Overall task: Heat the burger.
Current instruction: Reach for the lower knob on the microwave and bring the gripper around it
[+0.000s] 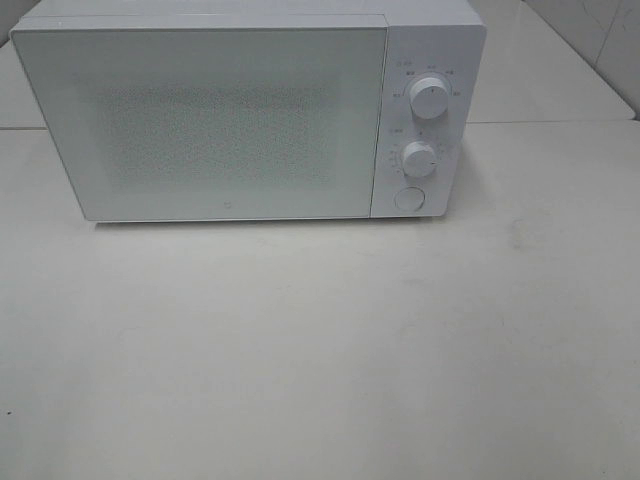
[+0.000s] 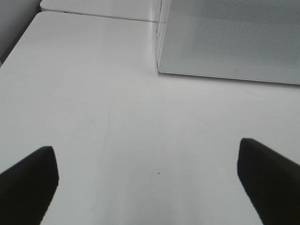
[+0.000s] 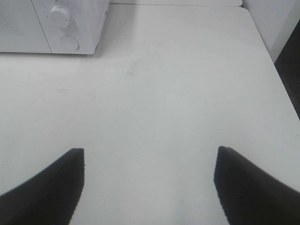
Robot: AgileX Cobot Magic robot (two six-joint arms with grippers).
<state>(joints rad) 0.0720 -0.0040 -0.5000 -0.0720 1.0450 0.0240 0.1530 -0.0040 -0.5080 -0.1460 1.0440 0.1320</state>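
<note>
The burger is not in any view. A white microwave [image 1: 230, 120] stands at the back of the white table [image 1: 320, 350] with its door shut; what is inside is hidden. It has two dials [image 1: 428, 100] [image 1: 419, 159] and a round button [image 1: 408, 198] on its right panel. Neither gripper shows in the exterior high view. My left gripper [image 2: 147, 180] is open and empty over bare table, in front of the microwave's left corner [image 2: 161, 70]. My right gripper [image 3: 149, 183] is open and empty over bare table, to the right of the microwave [image 3: 70, 28].
The table's right edge [image 3: 276, 70] shows in the right wrist view, with dark floor beyond. The table's left edge [image 2: 18, 42] shows in the left wrist view. A seam to a second table runs behind the microwave [image 1: 550, 122].
</note>
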